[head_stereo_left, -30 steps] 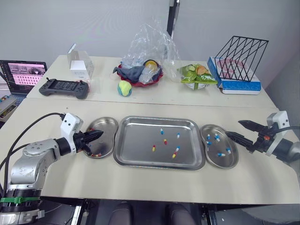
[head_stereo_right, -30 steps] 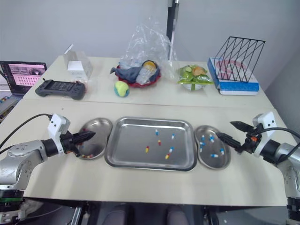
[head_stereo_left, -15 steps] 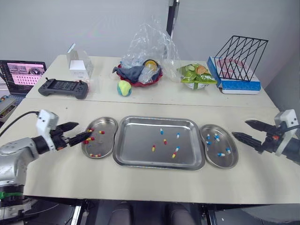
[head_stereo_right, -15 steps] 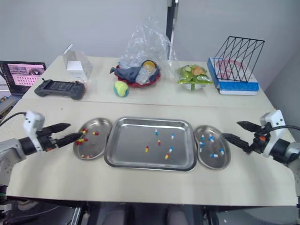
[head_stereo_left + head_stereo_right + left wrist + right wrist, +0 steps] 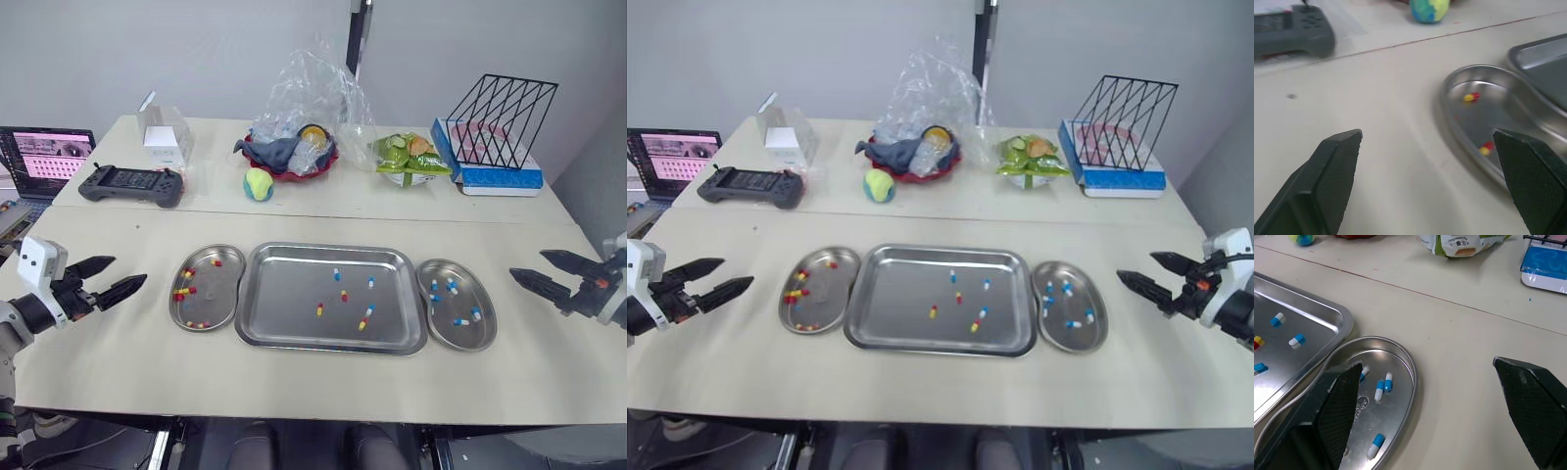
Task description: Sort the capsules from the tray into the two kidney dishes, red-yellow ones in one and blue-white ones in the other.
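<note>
Now left gripper (image 5: 127, 270) and right gripper (image 5: 527, 263) gape wide, holding nothing.
Head view: both have drawn back outward, well clear of the tray (image 5: 284, 294) of mixed capsules (image 5: 342, 295). Left wrist view: red-yellow capsules (image 5: 1471, 97) in left kidney dish (image 5: 1501, 115). Right wrist view: blue-white capsules (image 5: 1380, 390) in right kidney dish (image 5: 1396, 357).

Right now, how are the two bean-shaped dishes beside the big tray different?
The left kidney dish holds red-yellow capsules; the right kidney dish holds blue-white capsules. The left kidney dish lies at the tray's left end, the right kidney dish at its right end. Both are shiny metal, bean-shaped and lie flat on the table.
</note>
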You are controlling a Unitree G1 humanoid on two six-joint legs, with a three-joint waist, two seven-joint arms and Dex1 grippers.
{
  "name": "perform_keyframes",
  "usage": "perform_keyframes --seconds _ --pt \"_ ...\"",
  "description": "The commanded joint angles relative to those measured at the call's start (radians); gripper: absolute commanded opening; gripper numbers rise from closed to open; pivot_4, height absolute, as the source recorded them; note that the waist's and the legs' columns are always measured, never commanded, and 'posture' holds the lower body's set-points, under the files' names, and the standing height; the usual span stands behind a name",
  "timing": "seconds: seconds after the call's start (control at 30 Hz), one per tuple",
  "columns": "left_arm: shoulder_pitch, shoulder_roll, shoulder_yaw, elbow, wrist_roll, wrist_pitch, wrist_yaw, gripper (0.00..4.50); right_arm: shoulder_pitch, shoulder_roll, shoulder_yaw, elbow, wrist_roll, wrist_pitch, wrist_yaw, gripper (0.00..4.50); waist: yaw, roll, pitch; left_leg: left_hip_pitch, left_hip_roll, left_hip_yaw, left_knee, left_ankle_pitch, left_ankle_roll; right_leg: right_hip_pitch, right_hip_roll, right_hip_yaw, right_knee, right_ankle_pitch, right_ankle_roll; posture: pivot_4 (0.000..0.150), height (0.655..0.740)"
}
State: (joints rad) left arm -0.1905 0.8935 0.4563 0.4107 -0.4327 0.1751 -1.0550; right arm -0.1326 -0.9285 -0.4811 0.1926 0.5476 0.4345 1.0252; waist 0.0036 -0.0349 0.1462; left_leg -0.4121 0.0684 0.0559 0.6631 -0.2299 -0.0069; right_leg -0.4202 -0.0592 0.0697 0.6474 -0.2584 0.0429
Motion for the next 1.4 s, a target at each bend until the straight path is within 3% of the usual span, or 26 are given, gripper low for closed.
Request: perform_keyframes --seconds 0.03,0.13,0.5,0.67,0.97,1.13,1.4 --pt "-0.012 0.032 0.007 -0.003 -0.013 0.012 -0.036 4.49 -0.014 -0.013 -0.02 -0.005 -0.009 -0.036 0.006 4.5 0.001 0.0 0.0 0.0 0.0 0.0 0.0 0.0 0.0 0.0 0.0 0.0 0.0 0.0 0.0 0.15 0.7334" --pt "-0.011 0.056 0.012 -0.016 -0.068 0.114 -0.103 4.49 -0.01 -0.011 -0.022 -0.008 -0.015 -0.048 0.01 4.5 -0.001 0.0 0.0 0.0 0.0 0.0 0.0 0.0 0.0 -0.001 0.0 0.0 0.0 0.0 0.0 0.15 0.7334" --pt "-0.03 0.059 0.017 -0.035 -0.098 0.171 -0.134 4.49 -0.012 -0.016 -0.013 -0.019 -0.015 -0.039 0.031 4.5 -0.002 0.0 0.0 0.0 0.0 0.0 0.0 0.0 0.0 -0.001 0.0 0.0 0.0 0.0 0.0 0.15 0.7334" --pt "-0.048 0.053 -0.048 -0.229 -0.157 0.319 -0.142 4.49 0.006 -0.015 -0.014 -0.052 -0.012 -0.034 0.041 4.5 0.002 0.0 0.0 -0.001 0.0 0.0 0.0 0.0 0.0 0.0 0.0 0.0 0.0 0.0 0.0 0.15 0.7334" --pt "-0.162 -0.077 -0.244 -0.593 -0.16 0.499 0.07 4.49 0.017 -0.014 -0.009 -0.076 -0.017 -0.032 0.043 4.5 0.003 0.0 0.0 -0.001 0.0 0.0 0.001 0.0 0.0 0.0 0.0 0.0 0.0 0.0 0.0 0.15 0.7334" --pt "-0.139 -0.178 -0.353 -0.789 -0.197 0.625 0.194 4.49 0.017 -0.012 -0.007 -0.075 -0.02 -0.036 0.042 4.5 -0.002 0.0 0.0 -0.001 0.0 -0.001 0.001 0.0 0.0 0.0 0.001 0.001 0.0 0.0 0.0 0.15 0.7334" --pt "-0.08 -0.308 -0.518 -0.912 -0.099 0.665 0.409 4.49 0.021 -0.009 -0.006 -0.079 -0.02 -0.037 0.04 4.5 0.0 0.0 0.0 0.0 -0.001 -0.001 0.001 0.0 0.0 0.001 0.0 0.001 0.0 0.0 0.0 0.15 0.7334"
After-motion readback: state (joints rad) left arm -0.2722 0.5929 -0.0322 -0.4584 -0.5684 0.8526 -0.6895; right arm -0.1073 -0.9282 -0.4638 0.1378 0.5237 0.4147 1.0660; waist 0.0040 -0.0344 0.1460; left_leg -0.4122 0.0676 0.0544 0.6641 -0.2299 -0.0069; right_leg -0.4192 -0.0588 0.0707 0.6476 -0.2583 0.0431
